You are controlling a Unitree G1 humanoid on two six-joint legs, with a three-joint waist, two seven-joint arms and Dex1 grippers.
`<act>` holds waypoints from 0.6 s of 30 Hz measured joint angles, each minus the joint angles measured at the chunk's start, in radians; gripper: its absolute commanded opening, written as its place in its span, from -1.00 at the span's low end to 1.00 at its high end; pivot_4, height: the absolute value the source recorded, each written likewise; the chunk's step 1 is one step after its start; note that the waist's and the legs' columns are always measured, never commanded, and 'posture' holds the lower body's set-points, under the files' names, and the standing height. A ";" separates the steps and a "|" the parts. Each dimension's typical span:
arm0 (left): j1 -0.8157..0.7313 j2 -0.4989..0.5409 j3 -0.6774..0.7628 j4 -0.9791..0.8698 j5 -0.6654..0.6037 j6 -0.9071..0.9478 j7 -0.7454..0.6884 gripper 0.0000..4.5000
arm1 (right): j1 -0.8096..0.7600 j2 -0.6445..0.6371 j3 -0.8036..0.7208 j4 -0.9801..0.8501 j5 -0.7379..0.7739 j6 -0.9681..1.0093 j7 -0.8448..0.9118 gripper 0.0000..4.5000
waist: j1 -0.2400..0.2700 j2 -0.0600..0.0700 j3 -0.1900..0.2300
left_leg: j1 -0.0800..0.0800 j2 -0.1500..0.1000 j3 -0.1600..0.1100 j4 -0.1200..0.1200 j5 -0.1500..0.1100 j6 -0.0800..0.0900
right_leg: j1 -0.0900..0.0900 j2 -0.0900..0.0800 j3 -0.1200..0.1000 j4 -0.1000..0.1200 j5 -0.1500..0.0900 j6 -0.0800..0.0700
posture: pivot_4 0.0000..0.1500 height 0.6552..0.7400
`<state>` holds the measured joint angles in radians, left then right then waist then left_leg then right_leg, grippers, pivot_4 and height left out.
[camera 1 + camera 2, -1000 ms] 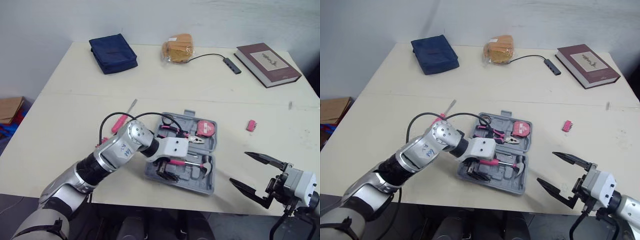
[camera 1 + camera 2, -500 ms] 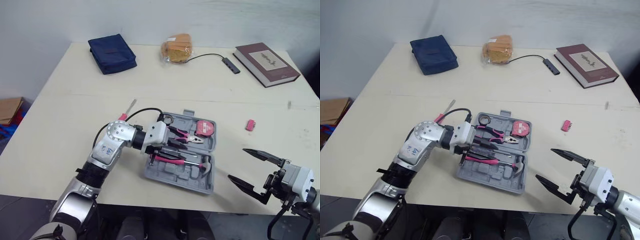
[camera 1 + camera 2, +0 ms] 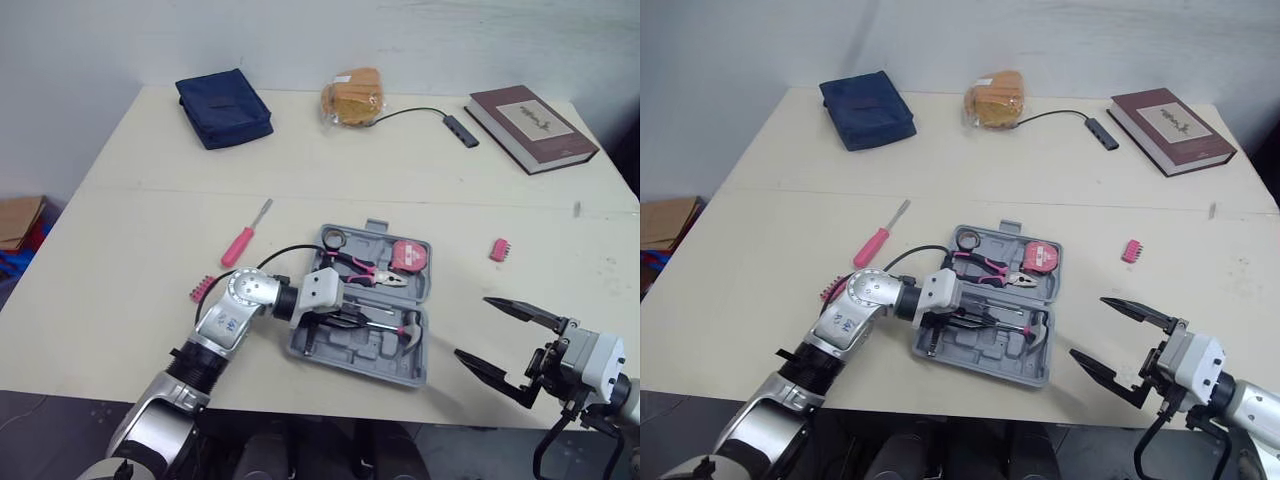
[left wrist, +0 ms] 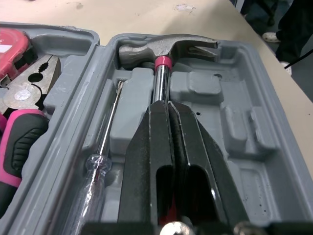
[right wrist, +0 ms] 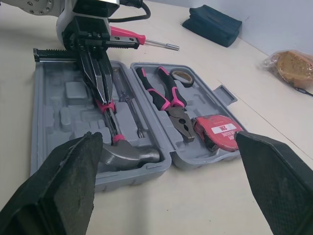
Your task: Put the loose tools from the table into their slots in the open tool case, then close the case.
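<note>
Left wrist view: left gripper (image 4: 169, 105) fingers are pressed together on the hammer (image 4: 164, 49), probably pushing it into its slot in the case (image 4: 230, 122). The right gripper (image 3: 472, 326) waits nearby, fingers spread wide.

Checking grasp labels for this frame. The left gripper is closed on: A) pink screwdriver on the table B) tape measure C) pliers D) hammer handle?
D: the left gripper is shut along the shaft of the hammer, which lies in its slot in the tool case.
</note>
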<state>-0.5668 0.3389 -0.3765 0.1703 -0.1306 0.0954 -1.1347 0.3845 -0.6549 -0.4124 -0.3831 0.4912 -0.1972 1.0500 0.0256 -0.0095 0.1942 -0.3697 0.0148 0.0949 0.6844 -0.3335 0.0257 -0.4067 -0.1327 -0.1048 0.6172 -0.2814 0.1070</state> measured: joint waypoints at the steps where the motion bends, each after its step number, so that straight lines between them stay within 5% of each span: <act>1: -0.002 -0.001 -0.001 0.000 0.005 0.001 0.003 -0.98 | 0.001 0.000 0.000 0.000 0.000 0.000 -0.002 1.00 | 0.000 0.000 0.000 | 0.000 0.000 0.000 0.000 0.000 0.000 | 0.000 0.000 0.000 0.000 0.000 0.000 | 1.00 1.00; 9: -0.033 0.033 -0.056 -0.051 0.045 0.115 0.014 -0.98 | 0.017 0.003 0.008 0.000 0.000 0.000 -0.009 1.00 | -0.001 -0.001 -0.005 | 0.004 0.000 -0.001 0.000 0.000 0.000 | 0.004 0.000 -0.001 -0.001 0.000 0.000 | 1.00 1.00; 18: -0.055 0.054 -0.125 -0.112 0.075 0.345 0.052 -0.98 | 0.018 0.012 0.013 0.001 -0.010 -0.018 -0.018 1.00 | -0.003 0.005 -0.029 | 0.025 0.009 -0.003 -0.003 -0.013 0.002 | 0.029 0.001 0.001 -0.011 -0.002 -0.004 | 1.00 1.00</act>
<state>-0.6219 0.3932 -0.5015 0.0586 -0.0559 0.4401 -1.0823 0.4023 -0.6426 -0.3996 -0.3817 0.4808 -0.2157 1.0321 0.0224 -0.0044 0.1653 -0.3447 0.0239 0.0923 0.6814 -0.3467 0.0277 -0.3778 -0.1317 -0.1033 0.6058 -0.2838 0.1030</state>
